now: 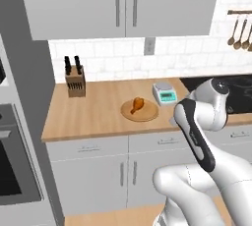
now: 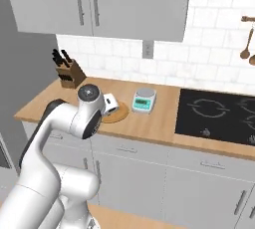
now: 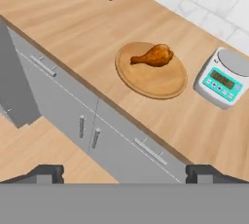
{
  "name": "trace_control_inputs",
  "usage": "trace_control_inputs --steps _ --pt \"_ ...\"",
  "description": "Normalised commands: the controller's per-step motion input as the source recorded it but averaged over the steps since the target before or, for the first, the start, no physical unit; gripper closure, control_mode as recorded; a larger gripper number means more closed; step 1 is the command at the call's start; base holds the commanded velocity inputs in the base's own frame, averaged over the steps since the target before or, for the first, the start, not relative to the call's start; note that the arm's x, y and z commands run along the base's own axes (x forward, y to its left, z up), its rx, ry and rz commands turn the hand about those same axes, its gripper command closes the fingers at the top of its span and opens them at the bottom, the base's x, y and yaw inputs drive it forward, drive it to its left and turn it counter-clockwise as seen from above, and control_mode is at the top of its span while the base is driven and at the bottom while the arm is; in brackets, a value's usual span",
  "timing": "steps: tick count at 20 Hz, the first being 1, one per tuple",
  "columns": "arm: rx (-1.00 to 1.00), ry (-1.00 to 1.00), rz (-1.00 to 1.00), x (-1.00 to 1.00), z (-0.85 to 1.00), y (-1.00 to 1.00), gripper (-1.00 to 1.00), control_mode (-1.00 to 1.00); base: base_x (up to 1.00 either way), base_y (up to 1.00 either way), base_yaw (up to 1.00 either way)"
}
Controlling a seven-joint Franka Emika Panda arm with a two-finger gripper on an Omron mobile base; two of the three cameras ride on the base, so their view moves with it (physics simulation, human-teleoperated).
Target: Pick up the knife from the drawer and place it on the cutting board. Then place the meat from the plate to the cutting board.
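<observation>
Left base view, progress: nothing done as far as shown; meat (image 1: 138, 104) lying on plate (image 1: 140, 110) on the wooden surface (image 1: 93, 112); drawers (image 1: 88, 148) under it all closed; both steps judged as left.
Left base view, arm: rising from lower right, elbow bent, forearm in front of the surface edge beside the green scale (image 1: 165, 93).
Right base view, arm: upper link folded, wrist joint above the near edge, covering part of plate (image 2: 116, 116); knife block (image 2: 68, 71) far at the back left.
Hand view, end effector (image 3: 124, 173): wide open, holding nothing, high above the cabinet front.
Hand view, task things: meat (image 3: 153, 56) on plate (image 3: 151, 70), scale (image 3: 223, 77) just beside.
</observation>
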Motion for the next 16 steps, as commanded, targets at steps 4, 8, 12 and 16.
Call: trace_control_inputs --steps 4,8,12,16 --pt "0.0 0.0 0.0 0.0 0.0 0.0 -1.0 1.0 0.37 0.14 -0.39" --pt "0.0 0.0 0.0 0.0 0.0 0.0 -1.0 1.0 0.39 0.49 -0.39" --pt "0.0 0.0 0.0 0.0 0.0 0.0 -1.0 1.0 0.37 0.64 -0.37" --pt "0.0 0.0 0.0 0.0 0.0 0.0 -1.0 1.0 0.43 0.76 -0.33"
